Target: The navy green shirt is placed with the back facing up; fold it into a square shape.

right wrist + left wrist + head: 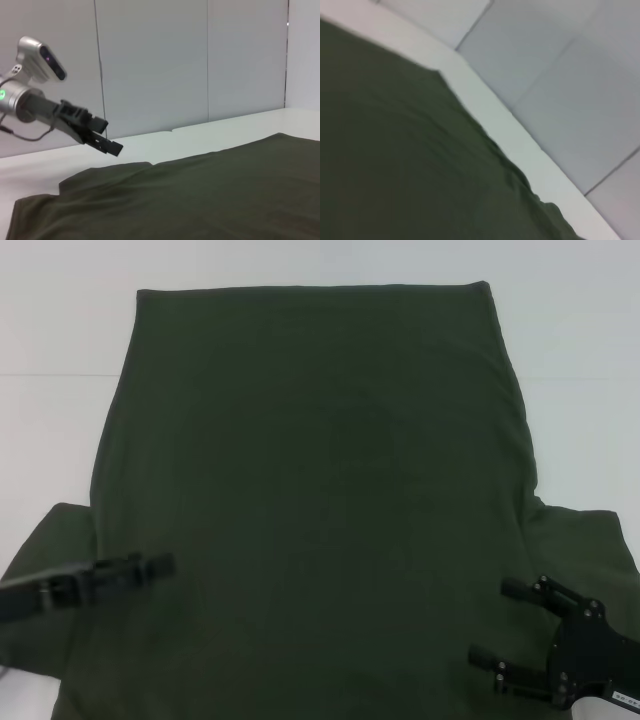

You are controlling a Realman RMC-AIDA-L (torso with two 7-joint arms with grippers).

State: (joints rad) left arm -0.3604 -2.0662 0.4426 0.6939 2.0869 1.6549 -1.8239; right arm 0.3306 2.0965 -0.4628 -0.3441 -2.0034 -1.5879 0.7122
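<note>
The navy green shirt (320,490) lies flat on the white table (60,340), plain back up, hem at the far edge and sleeves spread near me. It partly fills the left wrist view (395,165) and the right wrist view (200,200). My left gripper (160,565) hovers over the shirt by its left sleeve, turned side-on; it also shows in the right wrist view (112,140), raised above the cloth. My right gripper (492,620) is open and empty, over the shirt by the right sleeve.
Bare white table shows beyond the shirt's far edge and along both sides (580,390). Grey wall panels (150,65) stand behind the table. The table's edge (485,110) runs close along the shirt's side.
</note>
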